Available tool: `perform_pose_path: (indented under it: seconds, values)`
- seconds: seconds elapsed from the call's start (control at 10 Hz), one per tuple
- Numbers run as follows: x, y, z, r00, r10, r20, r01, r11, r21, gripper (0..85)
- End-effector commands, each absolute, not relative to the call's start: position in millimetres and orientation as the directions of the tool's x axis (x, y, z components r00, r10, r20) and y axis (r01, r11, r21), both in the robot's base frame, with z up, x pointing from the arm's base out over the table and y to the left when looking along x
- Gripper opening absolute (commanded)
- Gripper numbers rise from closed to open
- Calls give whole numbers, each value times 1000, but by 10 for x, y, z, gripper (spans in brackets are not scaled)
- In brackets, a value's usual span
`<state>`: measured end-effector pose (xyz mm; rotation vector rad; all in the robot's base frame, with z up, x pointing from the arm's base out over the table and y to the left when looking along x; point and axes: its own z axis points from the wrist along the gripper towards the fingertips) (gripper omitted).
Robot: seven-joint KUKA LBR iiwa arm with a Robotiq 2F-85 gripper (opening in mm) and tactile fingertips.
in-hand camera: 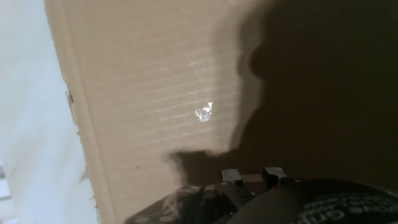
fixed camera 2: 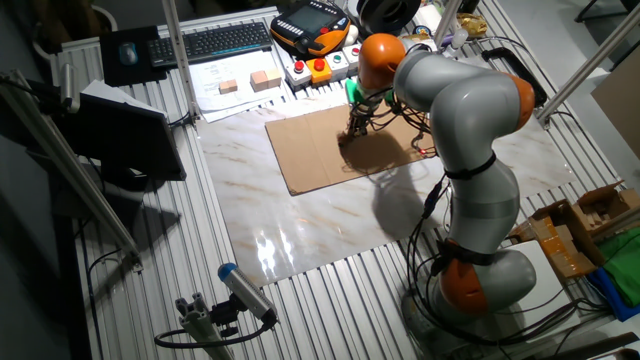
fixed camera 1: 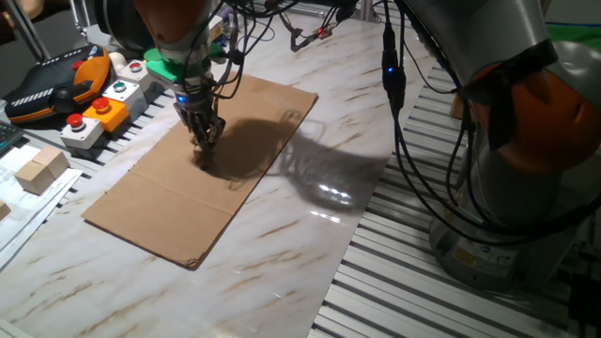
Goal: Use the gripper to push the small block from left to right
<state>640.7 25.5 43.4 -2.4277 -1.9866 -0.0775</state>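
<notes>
My gripper point(fixed camera 1: 207, 137) hangs low over a brown cardboard sheet point(fixed camera 1: 160, 211), near the sheet's middle, its thin dark fingers closed, most likely on something small. The other fixed view shows the gripper point(fixed camera 2: 357, 128) over the sheet's point(fixed camera 2: 320, 160) middle. In the hand view the fingertips point(in-hand camera: 231, 175) poke in at the bottom above corrugated cardboard point(in-hand camera: 143, 74). A tiny pale glinting speck point(in-hand camera: 203, 112) lies on the sheet ahead of them. I cannot tell whether it is the small block. The gripper's shadow darkens the right half.
Two pale wooden blocks point(fixed camera 2: 248, 82) rest on paper beyond the sheet, and one shows at the left edge point(fixed camera 1: 39, 169). Button boxes point(fixed camera 1: 99, 113) and an orange pendant point(fixed camera 1: 56, 84) stand behind the gripper. Cables point(fixed camera 1: 399, 113) hang at the right. The marble slab point(fixed camera 1: 282, 253) borders ribbed aluminium.
</notes>
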Motion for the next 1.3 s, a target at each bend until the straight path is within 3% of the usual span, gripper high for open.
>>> perform_pose_path:
  seconds: [0.0, 1.2]
  values:
    - [6407, 252, 432, 205, 978, 44, 978, -206, 21, 10]
    - [6470, 457, 396, 209, 977, 29, 978, -210, 19, 10]
